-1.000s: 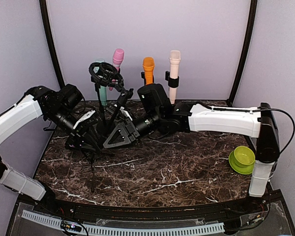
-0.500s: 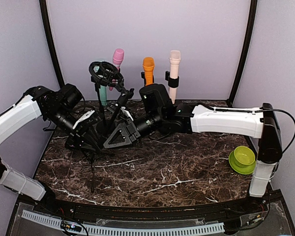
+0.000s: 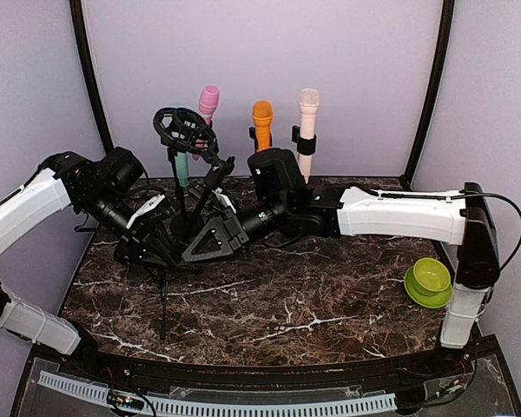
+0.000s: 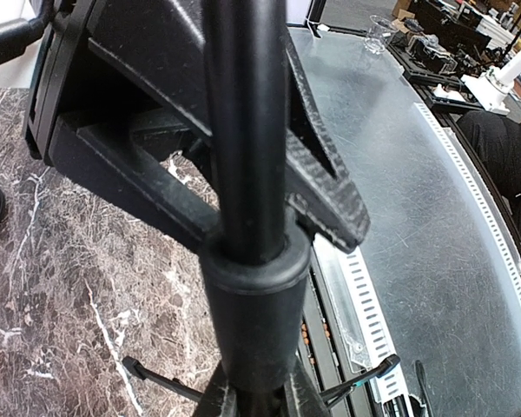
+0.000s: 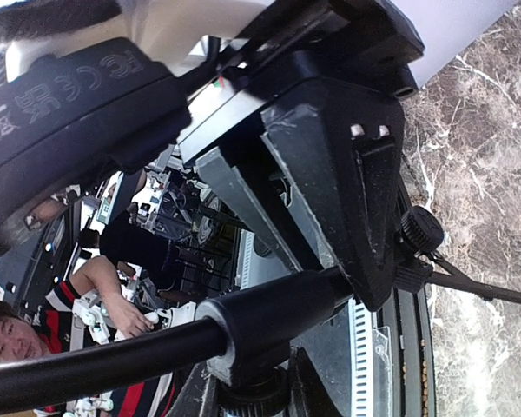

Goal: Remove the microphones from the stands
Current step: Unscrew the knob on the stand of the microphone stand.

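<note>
A black tripod stand (image 3: 179,187) leans over the left of the marble table (image 3: 330,304), its round shock mount (image 3: 184,129) at the top. I cannot tell whether that mount holds a microphone. Behind it rise pink (image 3: 208,102), teal (image 3: 182,169), orange (image 3: 261,120) and cream (image 3: 308,109) microphones. My left gripper (image 3: 161,239) is shut on the stand's pole (image 4: 247,174), with the fingers (image 4: 215,404) at the frame's bottom edge. My right gripper (image 3: 210,234) is closed round the stand's thick collar (image 5: 269,321) from the other side, its fingers (image 5: 317,391) flanking it.
A green bowl on a green saucer (image 3: 428,280) sits at the table's right edge. One thin stand leg (image 3: 164,304) reaches toward the front of the table. Purple walls close in the back and sides.
The right gripper's jaws have closed in on the stand. The shock mount at the top has shifted slightly up and left. The left arm has held still.
</note>
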Controlling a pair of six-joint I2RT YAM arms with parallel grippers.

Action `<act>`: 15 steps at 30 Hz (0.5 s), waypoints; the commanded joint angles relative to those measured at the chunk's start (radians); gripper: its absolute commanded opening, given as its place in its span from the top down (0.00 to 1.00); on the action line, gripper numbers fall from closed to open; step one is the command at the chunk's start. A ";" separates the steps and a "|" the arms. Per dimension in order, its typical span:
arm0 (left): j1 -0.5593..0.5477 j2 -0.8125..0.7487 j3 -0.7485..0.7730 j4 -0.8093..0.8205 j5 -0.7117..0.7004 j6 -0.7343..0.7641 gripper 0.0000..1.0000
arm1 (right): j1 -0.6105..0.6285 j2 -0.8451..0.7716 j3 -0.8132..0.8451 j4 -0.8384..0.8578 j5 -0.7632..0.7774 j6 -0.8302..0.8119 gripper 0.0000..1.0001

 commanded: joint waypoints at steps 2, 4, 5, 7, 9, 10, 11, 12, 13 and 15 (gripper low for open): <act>-0.004 -0.036 0.029 -0.019 0.047 0.022 1.00 | 0.007 -0.048 -0.010 0.032 -0.019 -0.017 0.95; -0.004 -0.038 0.029 -0.016 0.048 0.022 1.00 | 0.007 -0.048 -0.004 0.030 -0.018 -0.019 1.00; -0.004 -0.039 0.028 -0.012 0.049 0.022 1.00 | 0.007 -0.046 -0.001 0.030 -0.020 -0.016 1.00; -0.004 -0.043 0.028 -0.003 0.052 0.026 1.00 | 0.008 -0.044 -0.004 0.065 -0.036 0.006 1.00; -0.004 -0.053 0.026 0.014 0.054 0.046 1.00 | 0.010 -0.044 -0.016 0.120 -0.058 0.046 1.00; -0.004 -0.058 0.024 0.026 0.054 0.059 1.00 | 0.012 -0.042 -0.020 0.148 -0.072 0.066 1.00; -0.005 -0.067 0.020 0.040 0.053 0.070 1.00 | 0.013 -0.038 -0.022 0.166 -0.085 0.086 1.00; -0.005 -0.075 0.016 0.054 0.054 0.082 1.00 | 0.016 -0.032 -0.022 0.182 -0.099 0.101 1.00; -0.006 -0.084 0.012 0.072 0.053 0.094 1.00 | 0.019 -0.027 -0.022 0.198 -0.109 0.116 1.00; -0.007 -0.103 0.002 0.114 0.057 0.105 1.00 | 0.027 -0.019 -0.026 0.236 -0.129 0.142 1.00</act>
